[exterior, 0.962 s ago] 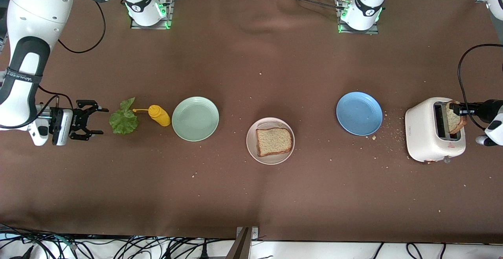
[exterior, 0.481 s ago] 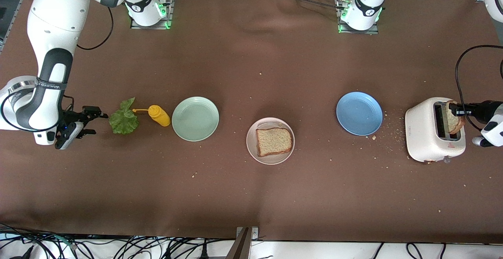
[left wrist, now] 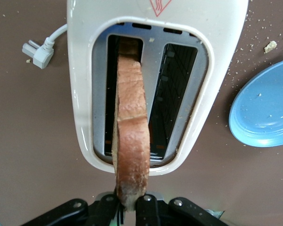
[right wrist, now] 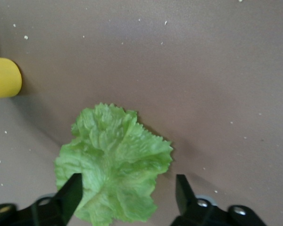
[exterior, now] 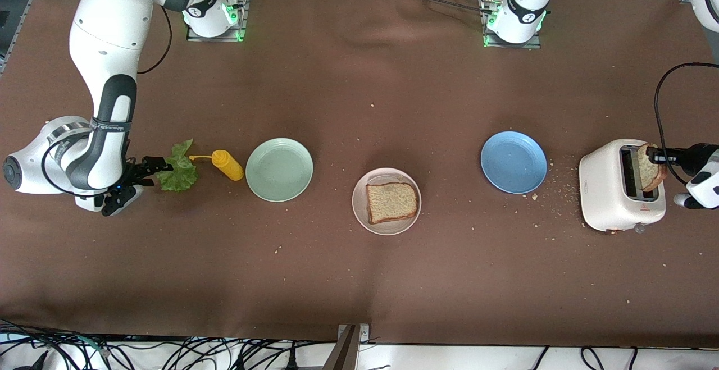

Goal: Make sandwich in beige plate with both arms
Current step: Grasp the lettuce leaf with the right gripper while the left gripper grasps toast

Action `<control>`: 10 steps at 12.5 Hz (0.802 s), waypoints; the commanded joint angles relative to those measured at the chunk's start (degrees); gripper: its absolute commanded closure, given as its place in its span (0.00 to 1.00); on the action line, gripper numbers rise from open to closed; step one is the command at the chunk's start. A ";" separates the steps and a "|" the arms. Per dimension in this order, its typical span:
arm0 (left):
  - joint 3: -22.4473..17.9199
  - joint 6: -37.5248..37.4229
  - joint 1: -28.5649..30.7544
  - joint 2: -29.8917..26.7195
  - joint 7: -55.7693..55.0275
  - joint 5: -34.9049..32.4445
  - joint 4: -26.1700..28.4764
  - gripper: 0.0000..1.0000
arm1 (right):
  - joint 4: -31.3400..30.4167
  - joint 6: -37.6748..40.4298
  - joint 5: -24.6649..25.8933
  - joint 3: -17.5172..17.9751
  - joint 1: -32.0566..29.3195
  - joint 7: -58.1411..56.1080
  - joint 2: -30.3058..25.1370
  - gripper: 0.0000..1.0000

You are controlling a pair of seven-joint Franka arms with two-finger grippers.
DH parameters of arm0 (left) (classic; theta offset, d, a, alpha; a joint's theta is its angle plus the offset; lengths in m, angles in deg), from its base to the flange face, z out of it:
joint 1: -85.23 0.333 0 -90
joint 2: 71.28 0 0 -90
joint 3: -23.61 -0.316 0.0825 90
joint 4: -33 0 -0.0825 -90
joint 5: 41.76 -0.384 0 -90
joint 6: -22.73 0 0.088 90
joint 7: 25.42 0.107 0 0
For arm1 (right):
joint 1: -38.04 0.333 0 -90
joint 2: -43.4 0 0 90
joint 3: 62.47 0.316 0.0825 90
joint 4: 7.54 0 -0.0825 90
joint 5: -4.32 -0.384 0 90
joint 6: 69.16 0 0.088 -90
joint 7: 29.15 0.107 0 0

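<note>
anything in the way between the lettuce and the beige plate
Yes. Between the lettuce leaf and the beige plate lie the yellow squeeze bottle and the mint-green plate, in a row. The open right gripper straddles the leaf; lifting it would likely clear both.

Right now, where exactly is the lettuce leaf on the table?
In the front view, the lettuce leaf lies at the right arm's end of the table, beside the yellow squeeze bottle. The right end effector straddles its edge, fingers open.
</note>
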 commanded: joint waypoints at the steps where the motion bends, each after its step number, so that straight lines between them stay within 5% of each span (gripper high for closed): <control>1: -0.15 -0.27 -0.40 0.08 2.56 -1.45 -1.35 1.00 | -1.48 -0.65 0.89 -0.92 1.30 1.33 0.34 0.57; 3: -0.15 0.09 -1.10 0.08 2.04 -1.63 -1.53 1.00 | -1.83 -0.73 0.89 -0.74 1.30 1.33 0.87 0.76; 6: -0.15 0.09 -1.37 0.08 2.39 -2.15 -1.53 1.00 | -2.00 -1.00 0.89 -0.65 1.30 1.33 1.75 0.86; 7: -0.23 0.09 -1.98 0.08 2.47 -3.63 -1.53 1.00 | -2.00 -0.91 0.89 -0.65 1.38 1.33 1.84 1.00; 10: 0.55 0.26 -6.01 0.78 7.11 -15.92 -1.70 1.00 | -2.00 -0.82 0.89 -0.65 1.38 1.42 1.84 1.00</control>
